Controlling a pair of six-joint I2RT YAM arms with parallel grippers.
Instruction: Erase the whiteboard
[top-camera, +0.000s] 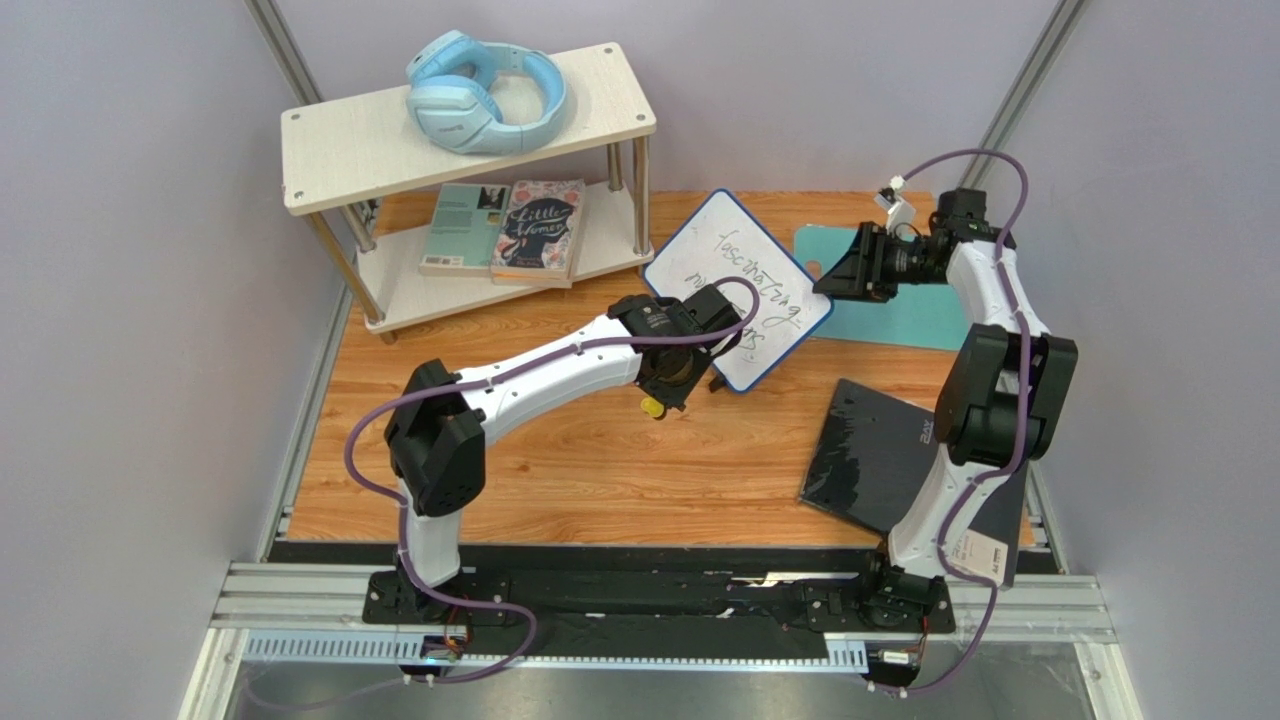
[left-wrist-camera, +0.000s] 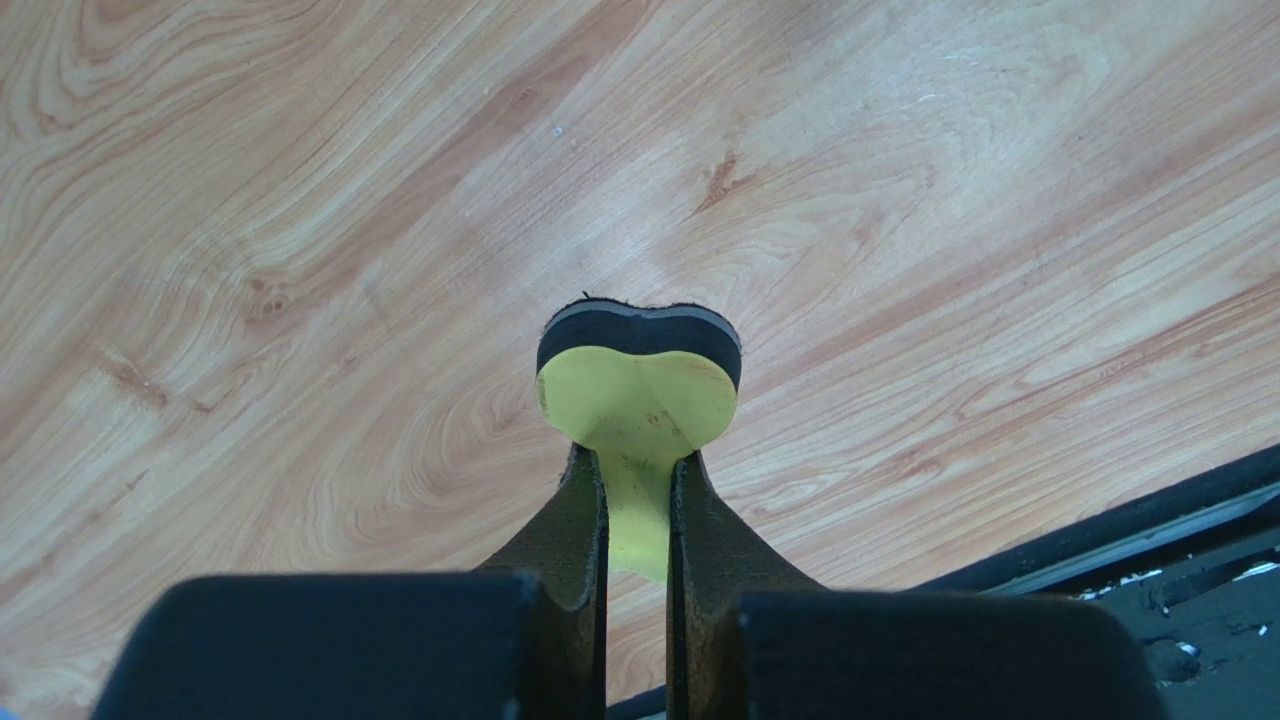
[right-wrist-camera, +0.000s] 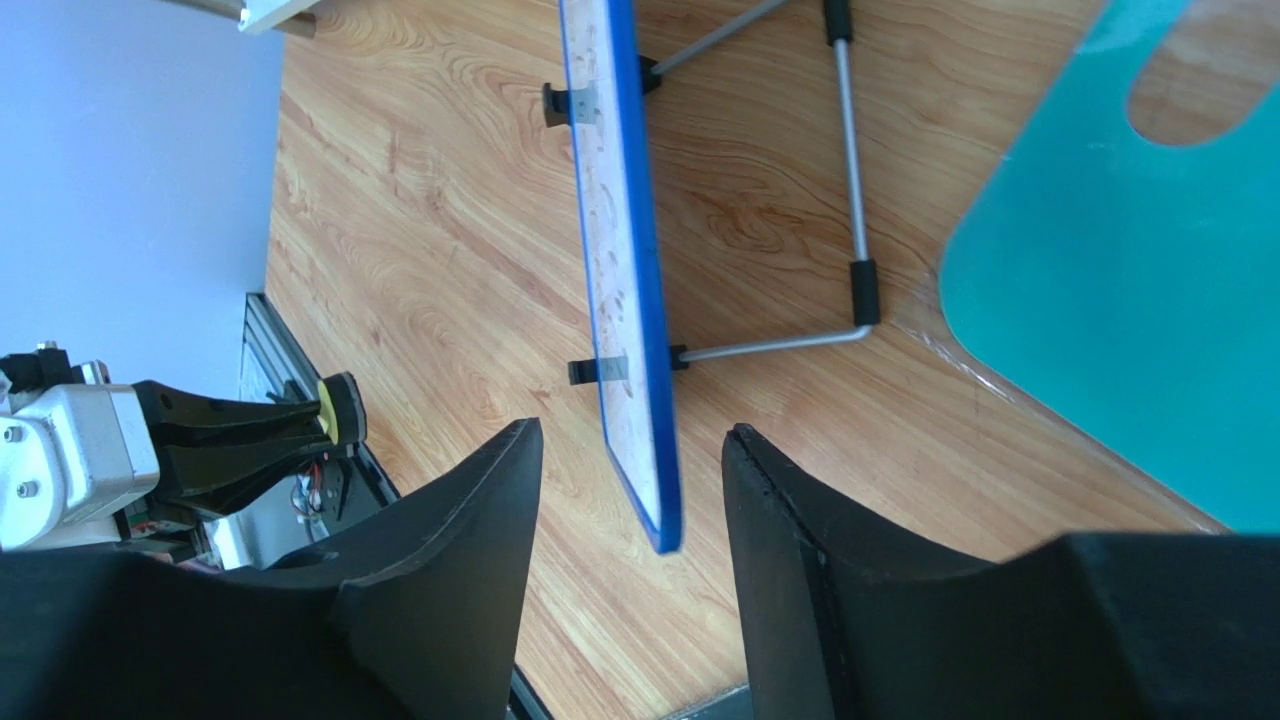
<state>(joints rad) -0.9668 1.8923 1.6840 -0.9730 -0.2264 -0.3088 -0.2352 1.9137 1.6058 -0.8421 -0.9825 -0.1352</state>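
The whiteboard (top-camera: 736, 285), blue-framed with dark handwriting, stands tilted on the wooden table. My left gripper (top-camera: 661, 393) is just in front of its near-left corner, shut on a yellow eraser with a black felt face (left-wrist-camera: 639, 375) and held above bare wood. My left gripper (left-wrist-camera: 639, 503) pinches the eraser's yellow tab. My right gripper (top-camera: 834, 270) is at the board's right corner. In the right wrist view it (right-wrist-camera: 631, 465) is open, and the board's blue edge (right-wrist-camera: 624, 300) runs between the fingers without touching them. The board's wire stand (right-wrist-camera: 857, 285) shows behind it.
A teal mat (top-camera: 917, 308) lies behind and right of the board, also in the right wrist view (right-wrist-camera: 1112, 300). A black glossy panel (top-camera: 879, 450) lies front right. A two-tier shelf (top-camera: 346, 150) at back left holds blue headphones (top-camera: 484, 93) and books (top-camera: 504, 228).
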